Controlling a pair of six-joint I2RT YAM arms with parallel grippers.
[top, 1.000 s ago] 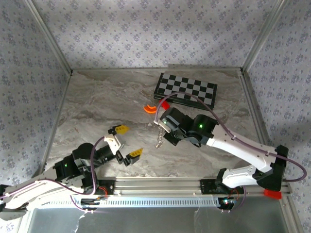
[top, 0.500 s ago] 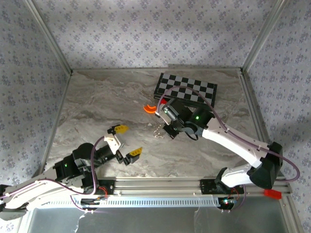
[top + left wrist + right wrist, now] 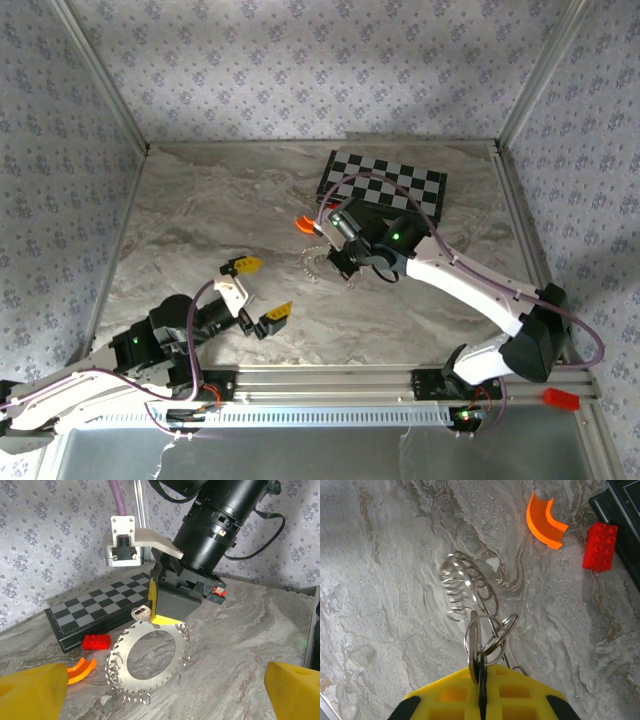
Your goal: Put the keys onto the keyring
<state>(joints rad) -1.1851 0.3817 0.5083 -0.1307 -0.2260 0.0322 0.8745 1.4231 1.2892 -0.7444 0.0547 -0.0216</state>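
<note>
My right gripper [image 3: 481,676] is shut on the top edge of the keyring [image 3: 150,657], a flat silver disc with a wide hole and many small wire rings round its rim. It hangs tilted, and its lowest small rings hang above the marble. One of the keys [image 3: 141,612], small and silvery, sits right against the yellow fingertips; I cannot tell whether it is pinched too. From above, the right gripper [image 3: 333,262] has the keyring [image 3: 312,262] just left of it. My left gripper [image 3: 263,290] stands wide open a short way in front of the keyring, nothing between its fingers [image 3: 30,692].
A red block [image 3: 96,641] and an orange arc piece [image 3: 80,669] lie just behind the keyring, left of it in the left wrist view. The folded chessboard [image 3: 385,185] lies beyond them at the back. Open marble lies to the left and front.
The right arm has reached farther toward the chessboard and dipped; the keyring went from dangling below the gripper to leaning at its left. The left arm has not moved.
</note>
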